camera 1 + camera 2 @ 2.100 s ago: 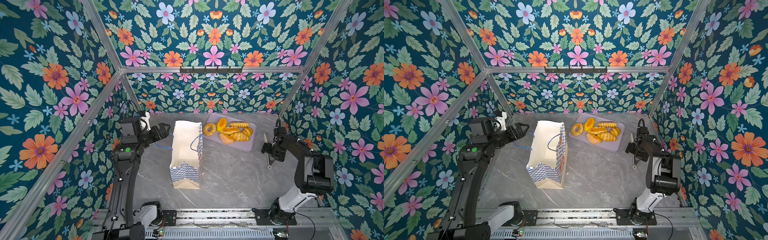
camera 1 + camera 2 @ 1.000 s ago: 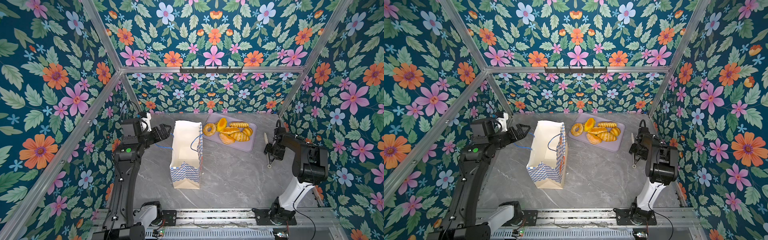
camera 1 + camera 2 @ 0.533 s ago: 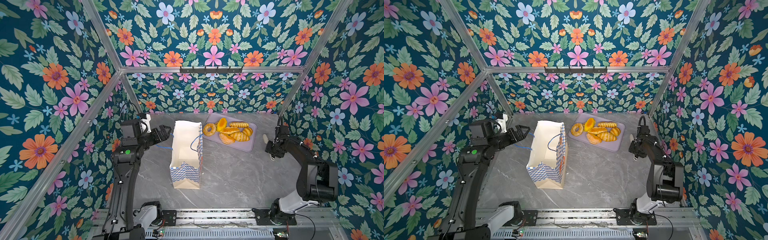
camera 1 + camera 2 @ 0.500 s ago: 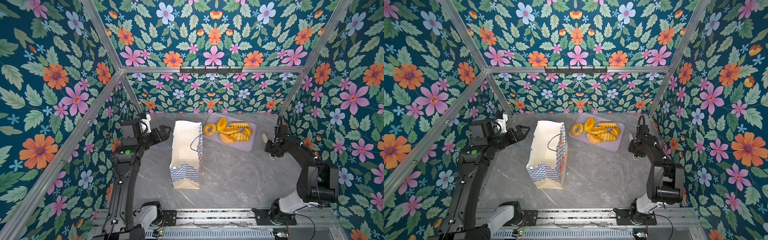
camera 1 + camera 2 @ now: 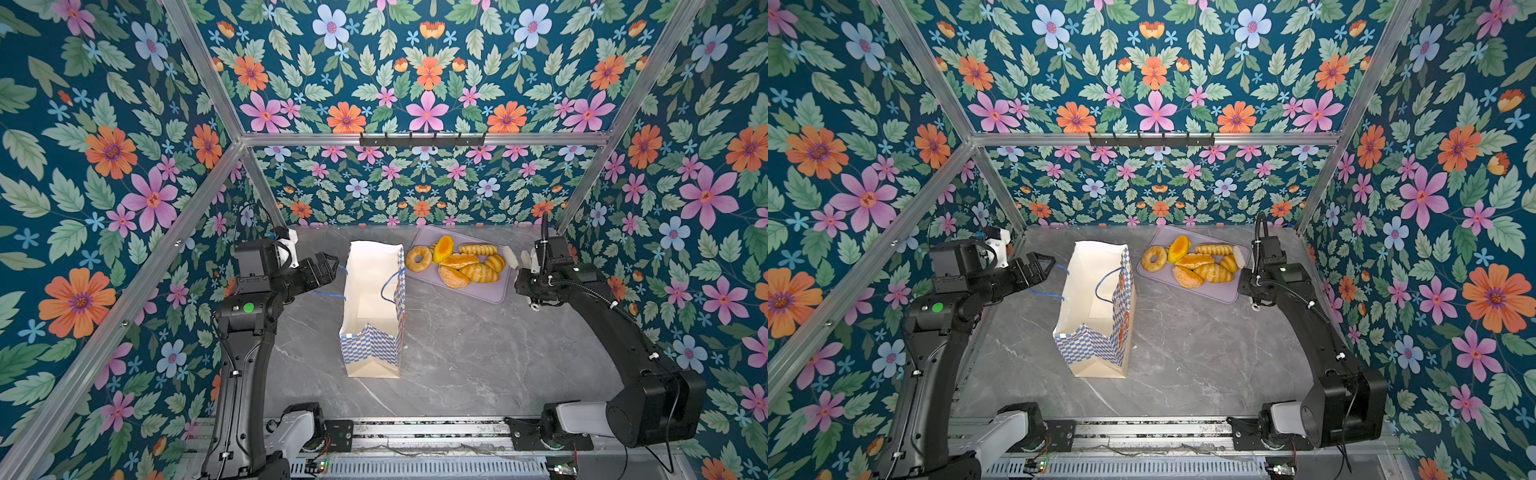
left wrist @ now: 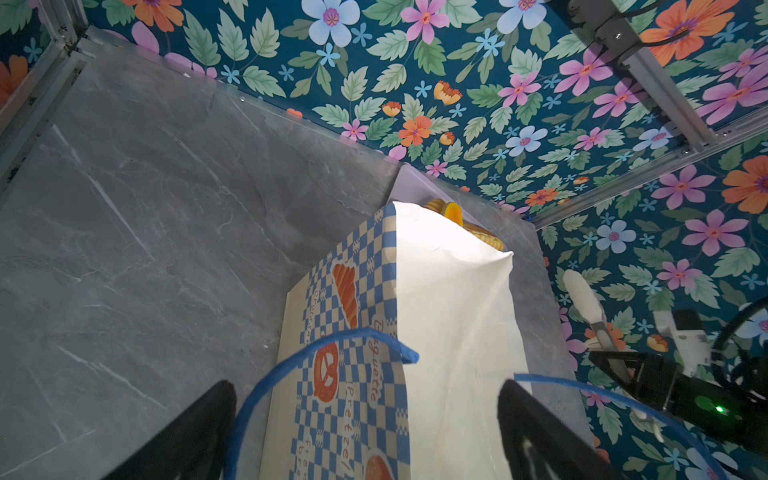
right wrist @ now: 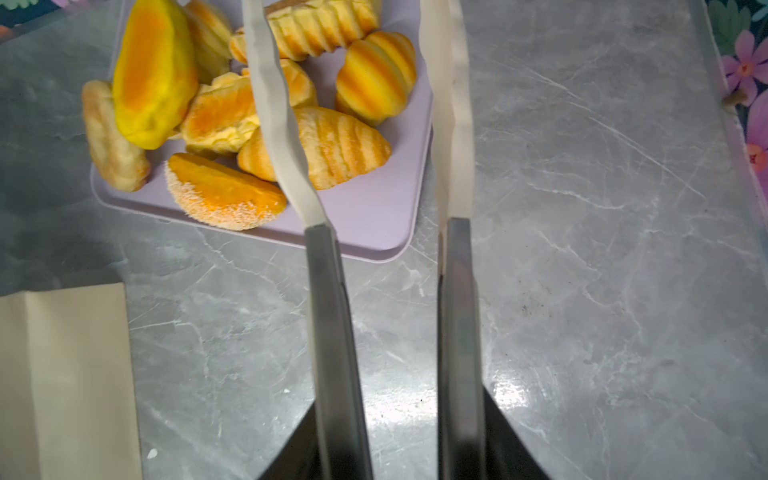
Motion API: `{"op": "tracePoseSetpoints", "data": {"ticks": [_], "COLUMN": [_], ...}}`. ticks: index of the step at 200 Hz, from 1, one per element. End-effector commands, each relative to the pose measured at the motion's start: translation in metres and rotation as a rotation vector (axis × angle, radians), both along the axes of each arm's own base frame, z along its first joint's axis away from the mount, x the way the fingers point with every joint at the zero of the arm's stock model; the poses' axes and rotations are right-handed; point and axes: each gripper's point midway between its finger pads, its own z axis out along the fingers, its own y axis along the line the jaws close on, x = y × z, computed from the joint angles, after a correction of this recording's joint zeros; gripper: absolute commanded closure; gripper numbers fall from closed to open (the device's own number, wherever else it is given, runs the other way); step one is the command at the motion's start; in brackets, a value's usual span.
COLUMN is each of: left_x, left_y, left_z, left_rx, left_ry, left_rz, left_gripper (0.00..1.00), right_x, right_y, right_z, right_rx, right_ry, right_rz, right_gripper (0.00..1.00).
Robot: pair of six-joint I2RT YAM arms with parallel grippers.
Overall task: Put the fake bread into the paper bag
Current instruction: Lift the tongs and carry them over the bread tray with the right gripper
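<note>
**Me:** Since the earlier look I've swung the right gripper (image 5: 517, 258) from over the bare table (image 5: 457, 353) up to the right end of the lilac tray (image 5: 490, 293), and its long jaws have narrowed. The left gripper (image 5: 330, 268) hasn't moved.

**Spotter:** Is either one holding anything?

**Me:** No. The right jaws stand part open and empty. In the wrist view one finger crosses the ridged croissant (image 7: 340, 149) and the other hangs past the tray's edge. The left jaws are spread wide beside the paper bag (image 5: 372, 347), and its blue cord handle (image 6: 324, 345) loops between them, ungripped.

**Spotter:** And the bread?

**Me:** All the fake bread (image 5: 461, 266) lies heaped on the tray. The bag stands upright and open just left of it, empty as far as I can see.

**Spotter:** How will you take the first piece?

**Me:** I'd pick an outer one, likely the croissant or the striped bun (image 7: 376, 75). I'd straddle its narrow width, lower until the tips pass its middle, then close gently. It looks glossy, so a high pinch may squirt it out. I'd keep the tips off its neighbours.
</note>
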Motion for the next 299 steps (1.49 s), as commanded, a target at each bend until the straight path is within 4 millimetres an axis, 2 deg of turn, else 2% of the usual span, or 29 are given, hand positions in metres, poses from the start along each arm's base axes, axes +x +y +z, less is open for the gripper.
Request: {"op": "tracePoseSetpoints", "data": {"ticks": [1, 36, 58, 83, 99, 125, 139, 166, 190, 215, 238, 299], "left_x": [-0.01, -0.022, -0.031, -0.04, -0.042, -0.043, -0.046, -0.057, -0.071, -0.079, -0.077, -0.054], "left_y": [-0.005, -0.014, -0.018, -0.023, -0.016, 0.01, 0.018, 0.02, 0.021, 0.002, -0.018, -0.041], "left_z": [-0.002, -0.001, -0.008, -0.007, 0.007, 0.021, 0.017, 0.0, -0.004, -0.014, -0.028, -0.044], "left_rx": [-0.004, 0.001, 0.03, 0.121, 0.196, 0.317, 0.363, 0.386, 0.384, 0.299, 0.207, 0.117], "left_ry": [0.046, 0.098, 0.121, 0.128, 0.094, 0.088, 0.118, 0.182, 0.208, 0.234, 0.25, 0.233], "left_rz": [-0.034, -0.073, -0.07, -0.04, 0.016, 0.121, 0.139, 0.119, 0.104, 0.028, -0.039, -0.094], "left_gripper": [0.0, 0.0, 0.01, 0.04, 0.04, 0.05, 0.05, 0.02, 0.01, 0.01, 0.02, 0.07], "right_x": [-0.012, -0.015, -0.014, -0.008, -0.005, 0.001, 0.002, 0.005, 0.009, 0.014, 0.019, 0.029], "right_y": [0.016, 0.045, 0.059, 0.074, 0.085, 0.098, 0.104, 0.11, 0.111, 0.115, 0.118, 0.121], "right_z": [0.008, 0.019, 0.021, 0.021, 0.021, 0.02, 0.021, 0.021, 0.019, 0.017, 0.016, 0.022], "right_rx": [-0.002, -0.003, -0.006, -0.027, -0.009, 0.028, 0.03, 0.039, 0.042, 0.045, 0.052, 0.05], "right_ry": [0.039, 0.07, 0.092, 0.108, 0.115, 0.111, 0.108, 0.103, 0.095, 0.099, 0.099, 0.084], "right_rz": [0.069, 0.176, 0.229, 0.268, 0.287, 0.296, 0.305, 0.311, 0.308, 0.316, 0.32, 0.317], "right_gripper": [0.58, 0.59, 0.59, 0.6, 0.62, 0.62, 0.62, 0.62, 0.62, 0.62, 0.62, 0.6]}}
